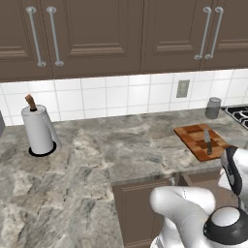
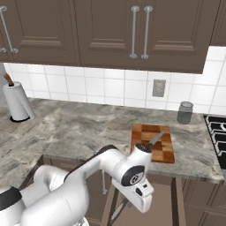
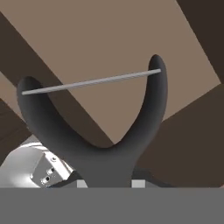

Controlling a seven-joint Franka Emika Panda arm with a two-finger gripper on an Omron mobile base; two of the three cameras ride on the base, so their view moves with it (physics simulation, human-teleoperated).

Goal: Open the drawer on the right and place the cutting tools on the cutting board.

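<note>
My claw [image 3: 110, 184] is nearly closed, pinching the stem of a Y-shaped peeler [image 3: 100, 144] above the open drawer [image 2: 164, 201]. The hold is low on a slim stem, so a quick lift could twist it loose. I cannot tell what else the drawer holds. Beyond, 1 knife [image 2: 154, 141] lies on the cutting board [image 2: 164, 152].

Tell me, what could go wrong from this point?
1. The end effector seems to hold the forked tool only by its stem; it could twist or slip.
2. Rising from the open drawer, it may catch the counter edge above.
3. The knife already lies on the cutting board; setting the tool down could nudge it.
</note>
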